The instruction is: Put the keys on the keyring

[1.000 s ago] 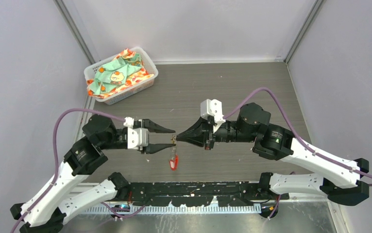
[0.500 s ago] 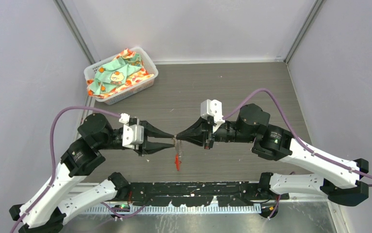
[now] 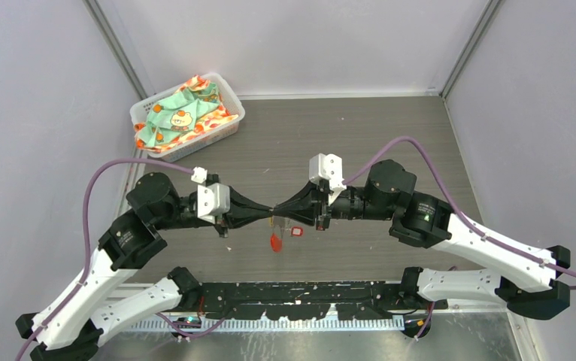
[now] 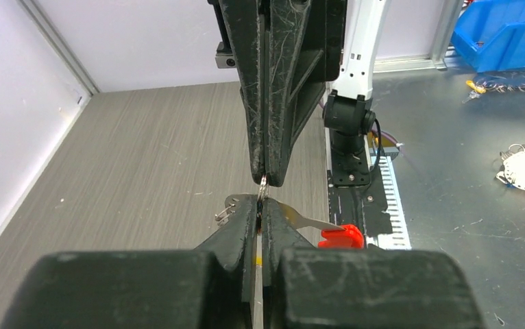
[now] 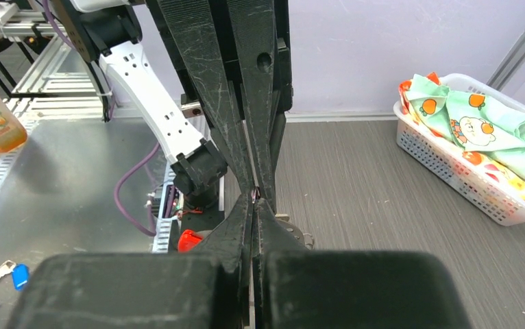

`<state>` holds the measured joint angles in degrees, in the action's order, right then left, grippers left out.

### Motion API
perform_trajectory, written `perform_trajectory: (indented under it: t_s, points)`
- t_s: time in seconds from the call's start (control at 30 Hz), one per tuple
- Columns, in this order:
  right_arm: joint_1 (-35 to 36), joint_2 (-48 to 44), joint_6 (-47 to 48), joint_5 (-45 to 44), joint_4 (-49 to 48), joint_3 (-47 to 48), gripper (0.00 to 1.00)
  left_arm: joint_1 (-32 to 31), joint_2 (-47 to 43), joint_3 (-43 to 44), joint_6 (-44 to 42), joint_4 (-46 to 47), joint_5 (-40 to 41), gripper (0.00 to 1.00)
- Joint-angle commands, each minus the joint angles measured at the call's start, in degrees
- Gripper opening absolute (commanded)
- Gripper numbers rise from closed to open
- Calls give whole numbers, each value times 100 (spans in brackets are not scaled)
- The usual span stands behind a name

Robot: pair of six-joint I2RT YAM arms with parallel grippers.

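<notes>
Grey wood-grain table (image 3: 390, 135) between pale walls (image 3: 33, 105)

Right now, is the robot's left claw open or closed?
Shut. In the left wrist view the left gripper has its fingers pressed together, pinching the thin metal keyring at the tips.

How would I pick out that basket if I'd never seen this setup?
Go to the far left corner of the table. A white slotted plastic basket sits there, the only container on it, heaped with mint-green and orange printed cloth.
</notes>
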<state>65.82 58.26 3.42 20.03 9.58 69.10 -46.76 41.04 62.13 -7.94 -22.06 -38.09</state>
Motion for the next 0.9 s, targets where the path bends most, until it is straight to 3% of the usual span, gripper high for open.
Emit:
perform_trajectory:
  t_s: [0.0,0.03,0.07,0.13,0.23,0.33,0.4,0.53,0.87]
  points:
    - [-6,64,86,77,271,423,3,-15,18,137,47,42,266,0]
    - [-1,106,111,27,609,598,15,-15,30,152,10,-47,226,0]
    - [-5,186,110,-192,969,928,36,-17,58,190,-68,-170,178,0]
    - [-81,465,73,-390,2079,1588,57,-17,171,301,-308,-601,52,0]
    - [-195,1184,309,-518,3873,3066,71,-17,476,627,-790,-1384,-74,0]
    - [-199,1904,804,-626,5312,4213,72,-12,773,1030,-1073,-1889,-191,1]
    - [-201,2136,1106,-506,5693,4464,64,-10,941,1254,-1197,-2142,-222,1]
    - [-198,2118,1423,-100,5557,4365,50,-15,1069,1482,-1334,-2426,-414,1]
    - [-195,2439,1484,498,5606,4563,38,-16,1108,1486,-1322,-2108,-692,0]
